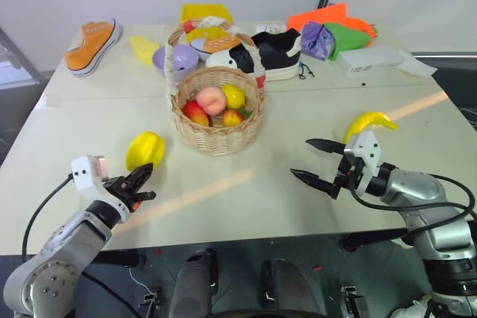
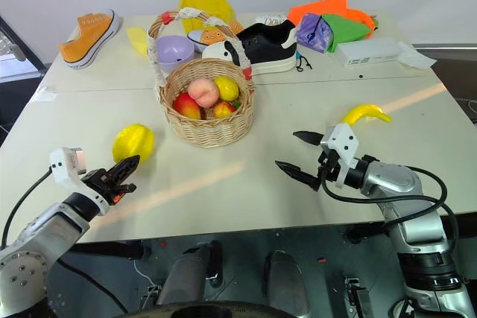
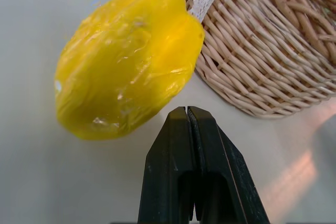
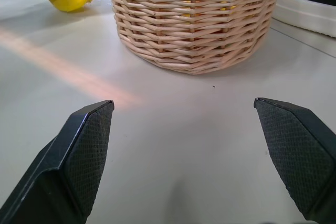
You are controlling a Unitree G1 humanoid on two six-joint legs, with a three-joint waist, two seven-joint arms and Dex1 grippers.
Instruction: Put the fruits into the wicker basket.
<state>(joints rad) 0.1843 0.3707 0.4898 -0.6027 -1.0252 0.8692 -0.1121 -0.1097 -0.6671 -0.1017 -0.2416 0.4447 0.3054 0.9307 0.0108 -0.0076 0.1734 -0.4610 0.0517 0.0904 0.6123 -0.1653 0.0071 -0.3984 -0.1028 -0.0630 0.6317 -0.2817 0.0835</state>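
Head eyes look down; both wrist views share the wicker basket.

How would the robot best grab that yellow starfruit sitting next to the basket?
Probably across its ridged middle, the starfruit being widest there. The left gripper, shut just short of it, would open first, then come in from the robot's side; the wicker basket crowds the fruit's other flank, so that side offers less room.

A: What is on the big white table?

B: A wicker basket sits in the middle. The yellow starfruit lies at its 8 o'clock. The banana lies at 3 o'clock.

A: And at the back?

B: An orange shoe at 10 o'clock, a black-and-white shoe at 1 o'clock.
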